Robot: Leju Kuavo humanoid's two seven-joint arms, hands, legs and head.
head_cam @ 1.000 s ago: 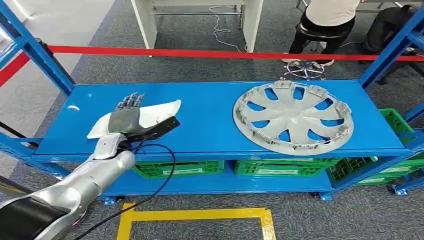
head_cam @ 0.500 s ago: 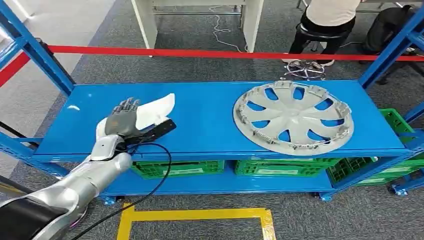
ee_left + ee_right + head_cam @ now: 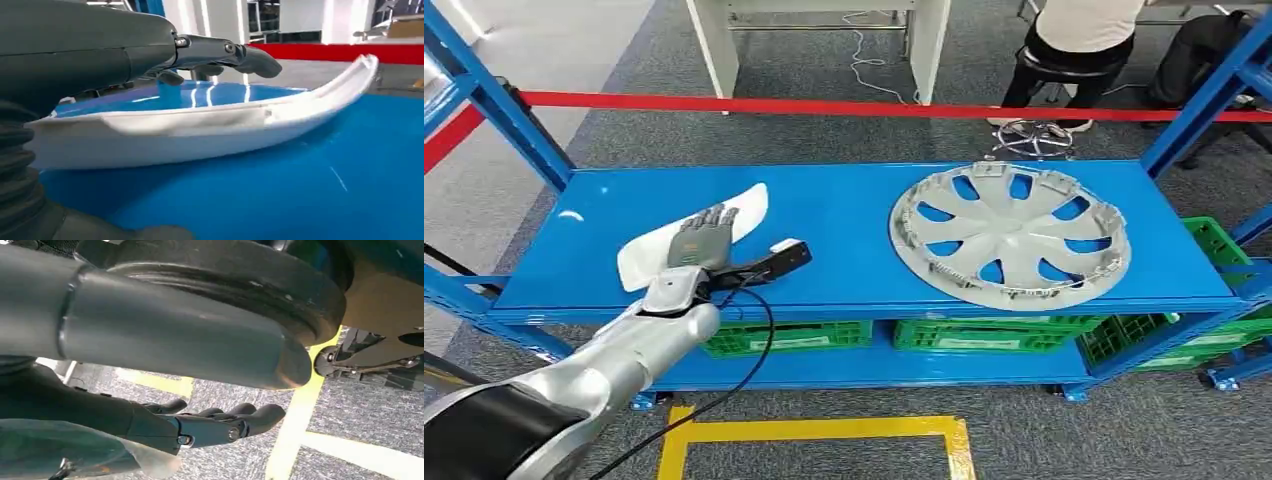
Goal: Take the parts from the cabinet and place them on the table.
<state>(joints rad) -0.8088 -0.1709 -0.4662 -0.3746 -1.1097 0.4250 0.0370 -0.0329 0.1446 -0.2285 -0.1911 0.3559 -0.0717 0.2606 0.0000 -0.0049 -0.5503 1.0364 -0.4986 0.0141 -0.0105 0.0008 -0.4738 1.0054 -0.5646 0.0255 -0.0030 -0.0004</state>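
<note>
My head camera sits high and looks forward and down onto the blue shelf (image 3: pixel 854 215), far enough back to take in its whole top and the floor beyond; my left wrist camera rides close behind my left hand (image 3: pixel 220 55), low over that same blue surface, looking along the white part (image 3: pixel 200 132) seen from above by the head view (image 3: pixel 649 258); my right wrist camera points down past my right hand (image 3: pixel 220 425) at grey carpet with yellow floor tape (image 3: pixel 295 430).

Left hand (image 3: pixel 701 243) open, fingers extended
</note>
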